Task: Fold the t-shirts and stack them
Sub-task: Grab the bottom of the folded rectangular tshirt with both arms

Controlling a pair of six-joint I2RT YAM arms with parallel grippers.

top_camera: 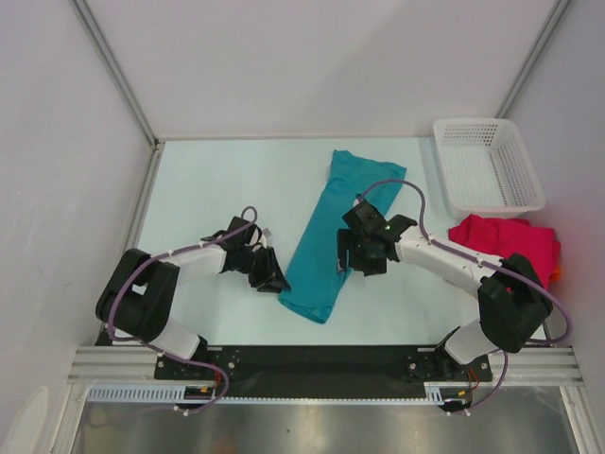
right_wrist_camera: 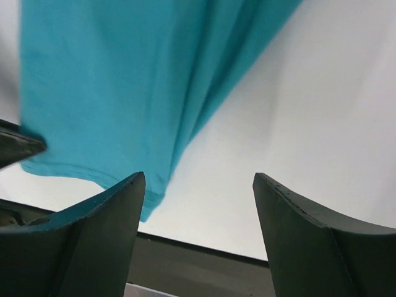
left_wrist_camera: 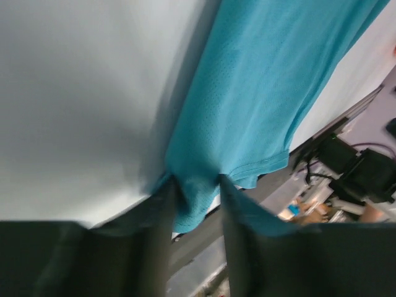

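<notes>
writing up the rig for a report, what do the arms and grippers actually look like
Both the left arm and right arm have white links joined by bulky black joints, each with a thin purple cable looping alongside. The left gripper and right gripper are black; up close the right one's fingers are dark, flat wedges. No markings are visible.
</notes>
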